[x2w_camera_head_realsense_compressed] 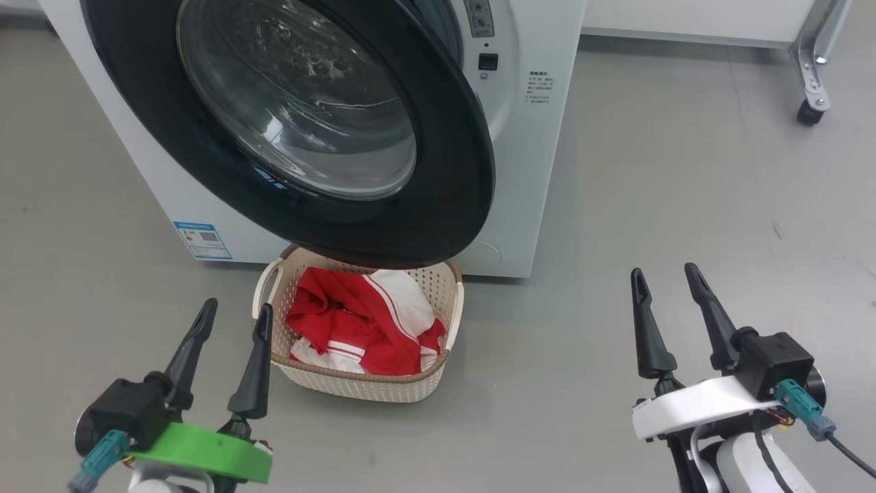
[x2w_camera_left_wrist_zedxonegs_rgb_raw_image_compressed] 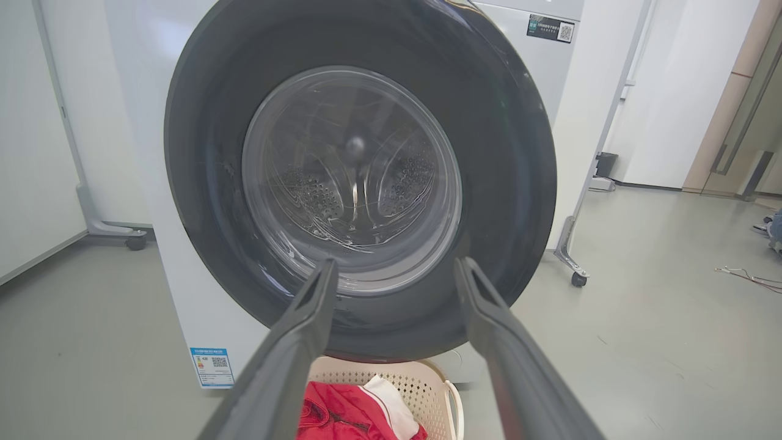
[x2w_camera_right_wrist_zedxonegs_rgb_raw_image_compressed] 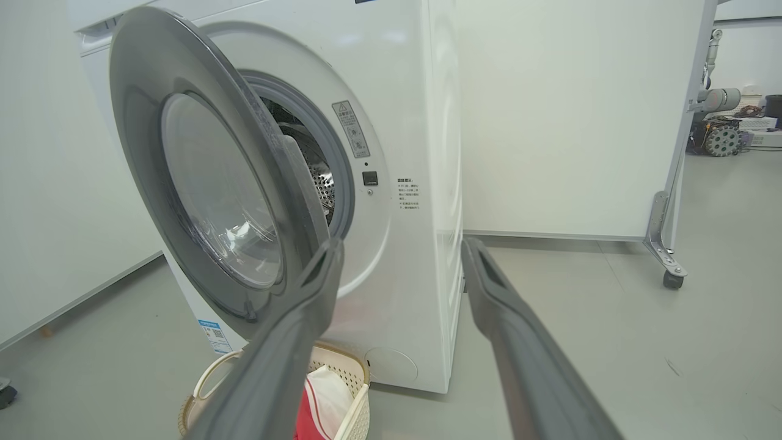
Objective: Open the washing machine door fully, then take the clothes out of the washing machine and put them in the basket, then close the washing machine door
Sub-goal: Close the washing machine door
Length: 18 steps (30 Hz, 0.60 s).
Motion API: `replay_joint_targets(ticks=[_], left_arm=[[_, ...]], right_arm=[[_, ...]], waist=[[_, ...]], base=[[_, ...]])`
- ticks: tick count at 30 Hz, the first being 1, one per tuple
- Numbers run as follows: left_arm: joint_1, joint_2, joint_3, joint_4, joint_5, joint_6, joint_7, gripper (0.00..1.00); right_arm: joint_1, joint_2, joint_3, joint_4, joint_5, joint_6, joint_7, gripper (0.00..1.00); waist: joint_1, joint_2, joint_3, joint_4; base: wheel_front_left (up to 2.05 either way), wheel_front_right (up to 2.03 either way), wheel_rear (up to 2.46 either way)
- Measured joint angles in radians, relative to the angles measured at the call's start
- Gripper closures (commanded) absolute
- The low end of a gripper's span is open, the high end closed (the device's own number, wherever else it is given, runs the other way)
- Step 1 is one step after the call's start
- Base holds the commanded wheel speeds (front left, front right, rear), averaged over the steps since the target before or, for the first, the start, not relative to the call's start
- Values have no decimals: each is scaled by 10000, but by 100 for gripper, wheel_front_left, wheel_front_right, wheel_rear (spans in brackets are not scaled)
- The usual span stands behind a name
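Room clutter
Grey floor (x2w_camera_head_realsense_compressed: 684, 171); white partition panel (x2w_camera_right_wrist_zedxonegs_rgb_raw_image_compressed: 580, 122) on metal leg (x2w_camera_head_realsense_compressed: 811, 75) with black caster (x2w_camera_head_realsense_compressed: 809, 114); loose wires (x2w_camera_left_wrist_zedxonegs_rgb_raw_image_compressed: 750, 278) lying on the floor.

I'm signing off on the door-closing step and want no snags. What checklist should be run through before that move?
1. Clothes all inside the basket: ok.
2. Drum free of red fabric, as far as it shows: ok.
3. Left claw open and empty: ok.
4. Right claw open and empty: ok.
5. Washing machine door shut: not ok, it stands ajar.
6. Door's lower edge clears the basket rim on its swing: cannot tell.
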Motion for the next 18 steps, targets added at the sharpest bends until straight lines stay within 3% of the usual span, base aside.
replay_joint_targets(ticks=[17, 18], left_arm=[[215, -286, 205, -94, 341, -15, -15, 0], [217, -299, 209, -98, 382, -17, -15, 0]], right_arm=[[0, 8, 21, -4, -4, -2, -8, 1], [0, 6, 23, -4, -13, -2, -8, 52]], waist=[[0, 0, 86, -5], [0, 0, 95, 1]], base=[[0, 0, 0], [0, 0, 0]])
